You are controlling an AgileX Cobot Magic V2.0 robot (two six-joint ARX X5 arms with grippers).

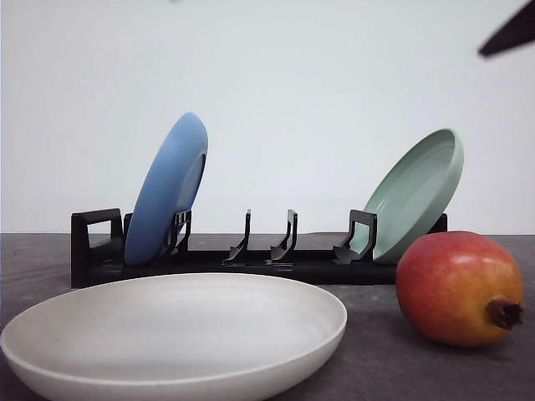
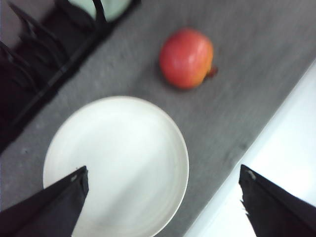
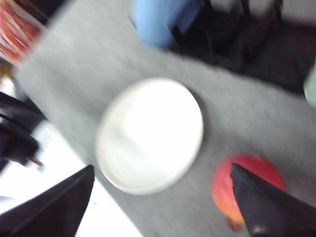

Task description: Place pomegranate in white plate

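front view, going left to right: the blue plate (image 1: 170, 189) leans in the black rack (image 1: 251, 259) at about ten o'clock, the white plate (image 1: 50, 351) lies flat and bare at the near left, the pale green plate (image 1: 416, 194) leans in the rack's right end, and the pomegranate (image 1: 458, 287) sits on the dark table (image 1: 380, 359) at four o'clock, just beside the white plate's right rim but apart from it, its crown stub pointing right. so i'd say nothing of the job is done yet: the fruit is ungrasped, and picking it up, carrying it left and setting it in the plate all remain

the left gripper (image 2: 163, 197) hangs high above the near edge of the white plate, jaws spread wide and empty, the fruit off at one o'clock in its blurred picture. the right gripper (image 3: 163, 197) is also raised, jaws wide apart with nothing between them, one finger (image 3: 261, 202) across the pomegranate, so this arm looks the better placed to drop onto it
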